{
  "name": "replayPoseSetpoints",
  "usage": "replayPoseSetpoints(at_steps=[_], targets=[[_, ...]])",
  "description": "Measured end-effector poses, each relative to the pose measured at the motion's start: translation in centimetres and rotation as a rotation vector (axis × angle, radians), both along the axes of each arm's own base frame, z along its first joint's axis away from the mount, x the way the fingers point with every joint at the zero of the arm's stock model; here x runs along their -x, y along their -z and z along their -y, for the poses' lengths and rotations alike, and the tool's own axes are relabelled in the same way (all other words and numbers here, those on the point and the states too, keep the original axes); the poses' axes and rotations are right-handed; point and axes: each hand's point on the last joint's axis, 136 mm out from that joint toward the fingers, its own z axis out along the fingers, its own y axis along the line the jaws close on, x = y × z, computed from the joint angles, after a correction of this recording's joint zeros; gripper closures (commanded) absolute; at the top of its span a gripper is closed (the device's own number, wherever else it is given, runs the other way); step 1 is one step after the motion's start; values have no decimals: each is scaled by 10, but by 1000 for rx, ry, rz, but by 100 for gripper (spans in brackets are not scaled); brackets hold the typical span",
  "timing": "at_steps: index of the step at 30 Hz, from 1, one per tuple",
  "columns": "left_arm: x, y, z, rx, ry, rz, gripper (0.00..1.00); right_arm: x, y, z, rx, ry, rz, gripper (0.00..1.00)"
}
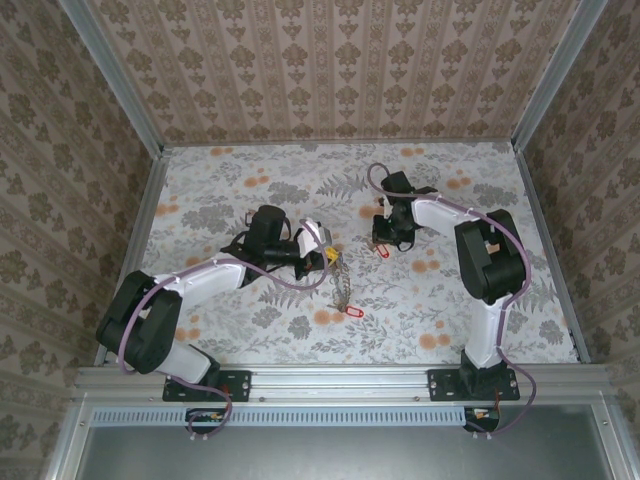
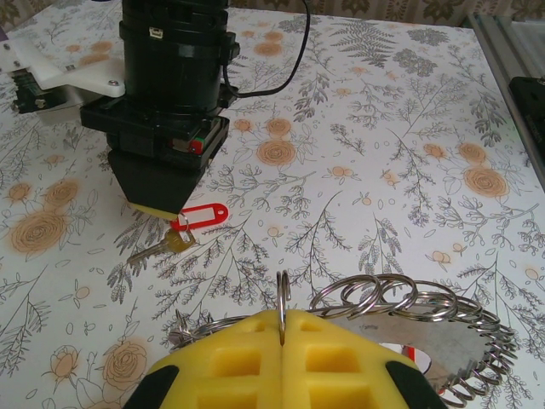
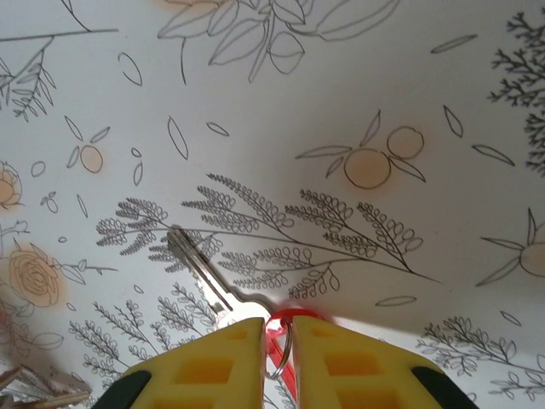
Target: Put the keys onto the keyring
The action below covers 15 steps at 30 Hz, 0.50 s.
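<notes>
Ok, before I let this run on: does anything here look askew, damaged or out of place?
Nothing stands out. The left gripper pinches the keyring, which looks intact; the red-tagged key lies flat on the table at the right gripper.

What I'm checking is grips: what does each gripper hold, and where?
Left gripper: the keyring, by a thin wire loop. Right gripper: nothing yet; the red-tagged key's ring end is between its open fingers.
</notes>
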Motion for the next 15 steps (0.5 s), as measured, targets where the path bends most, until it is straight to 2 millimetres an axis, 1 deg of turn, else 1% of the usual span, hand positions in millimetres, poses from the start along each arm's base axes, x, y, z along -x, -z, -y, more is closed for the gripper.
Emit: replayPoseSetpoints(at_steps=[6, 15], targets=[[0, 0, 0, -4, 0, -6, 100, -2, 3, -4, 3, -17, 0, 80], [0, 0, 0, -5, 0, -7, 100, -2, 3, -4, 17, -26, 1, 85]])
